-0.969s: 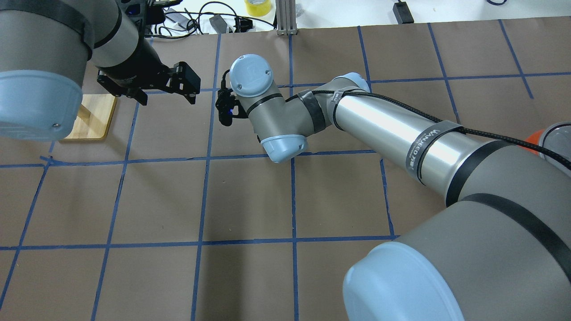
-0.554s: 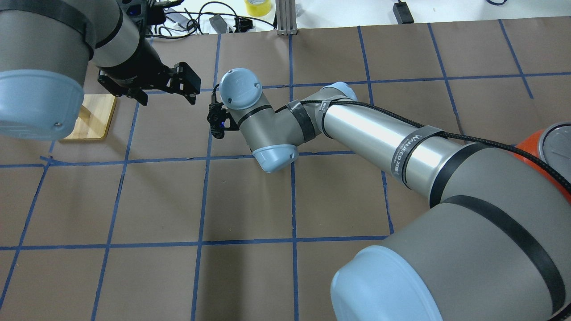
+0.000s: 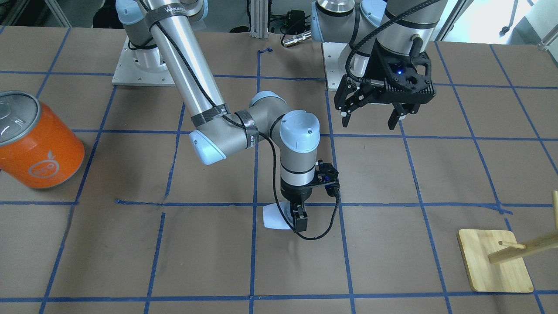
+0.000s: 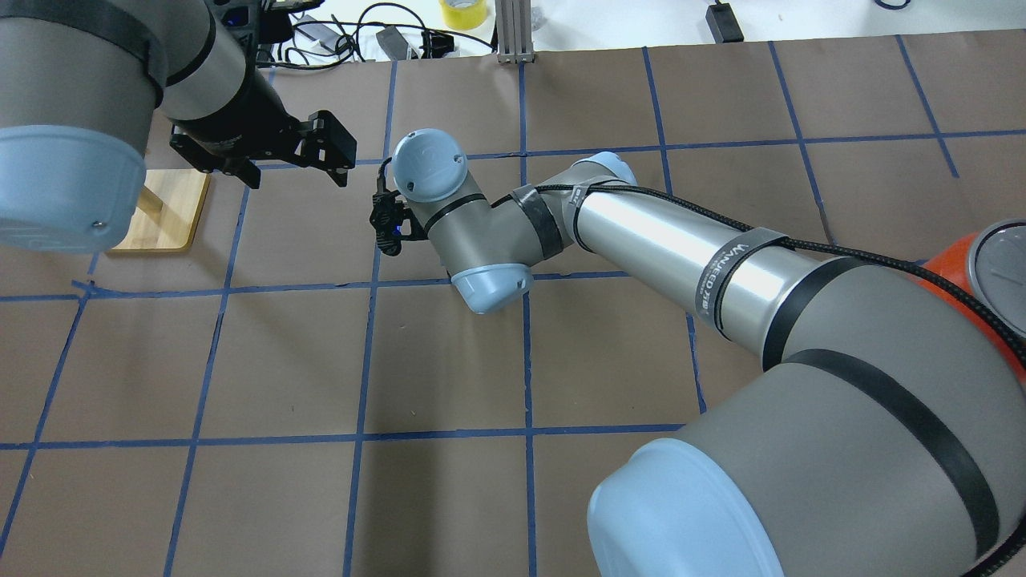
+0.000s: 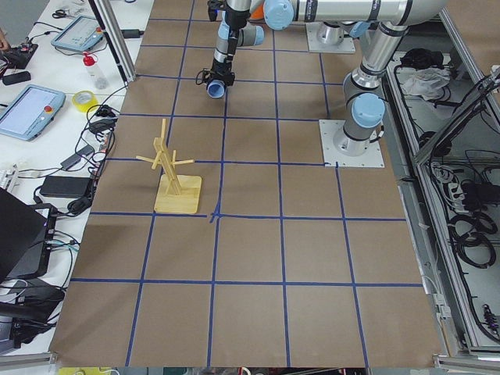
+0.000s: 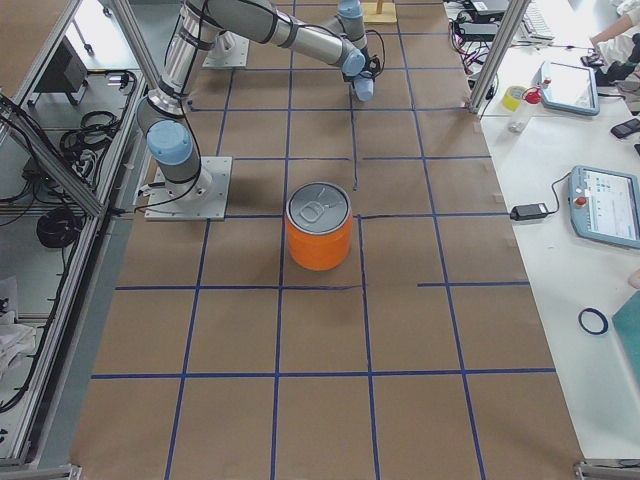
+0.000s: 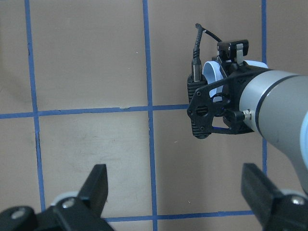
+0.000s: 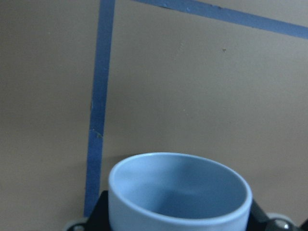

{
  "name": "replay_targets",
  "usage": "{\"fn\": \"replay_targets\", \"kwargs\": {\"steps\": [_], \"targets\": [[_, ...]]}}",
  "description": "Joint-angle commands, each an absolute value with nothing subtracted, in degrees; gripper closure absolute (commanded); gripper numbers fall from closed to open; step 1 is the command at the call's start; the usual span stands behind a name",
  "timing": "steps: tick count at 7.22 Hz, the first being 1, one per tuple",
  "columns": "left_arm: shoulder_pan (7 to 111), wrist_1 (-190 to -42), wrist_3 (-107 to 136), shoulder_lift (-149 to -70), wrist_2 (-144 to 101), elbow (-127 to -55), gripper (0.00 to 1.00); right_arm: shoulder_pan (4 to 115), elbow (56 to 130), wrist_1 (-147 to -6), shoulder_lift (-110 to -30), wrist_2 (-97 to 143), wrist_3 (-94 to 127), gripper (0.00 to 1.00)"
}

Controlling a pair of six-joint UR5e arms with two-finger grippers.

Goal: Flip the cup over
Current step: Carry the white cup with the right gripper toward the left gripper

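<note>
Right gripper (image 3: 298,217): closed on the cup (image 3: 274,216), fingers pointing down at the table (image 3: 130,261) and clamped across the outside of the wall, one on each flank, as the right wrist view shows. Cup location: in that gripper, low over the brown paper near the table's middle, just beside a blue tape crossing; whether it touches the paper cannot be told. Cup attitude: on its side, long axis about level and across the line of the fingers. The open mouth faces the robot's left, and in the left-end view it shows as a blue ring. The narrower base points to the robot's right, towards the orange can (image 3: 39,144), which stands well apart. The wrist camera looks obliquely into the blue-grey interior, so the mouth may be tipped a little upward. Left gripper (image 3: 374,117): jaws spread wide, holding nothing, raised above the table nearer the robot's base and apart from the cup. The right arm therefore has sole charge of the piece. The wooden peg stand (image 3: 492,261) sits towards the far edge on the robot's left and looks to play no part here. Assessment: the flip appears about half done. The next move would be a release, with the cup still on its side. Risk noted: a smooth tapered wall may slip in the pads
</note>
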State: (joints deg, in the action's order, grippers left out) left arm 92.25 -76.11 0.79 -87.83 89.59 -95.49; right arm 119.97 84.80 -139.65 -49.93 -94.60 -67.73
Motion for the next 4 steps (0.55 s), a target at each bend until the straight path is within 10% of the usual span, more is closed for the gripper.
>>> {"fn": "replay_targets", "kwargs": {"steps": [1,4], "targets": [[92.2,-76.1,0.7,-87.6,89.6,-95.4,0.00,120.0,84.3,-139.7,-50.0,-94.7,-67.3,0.00],[92.1,-76.1,0.8,-88.0,89.0,-94.8,0.00,120.1,84.1,-139.5,-51.8,-94.7,-63.3,0.00]]}}
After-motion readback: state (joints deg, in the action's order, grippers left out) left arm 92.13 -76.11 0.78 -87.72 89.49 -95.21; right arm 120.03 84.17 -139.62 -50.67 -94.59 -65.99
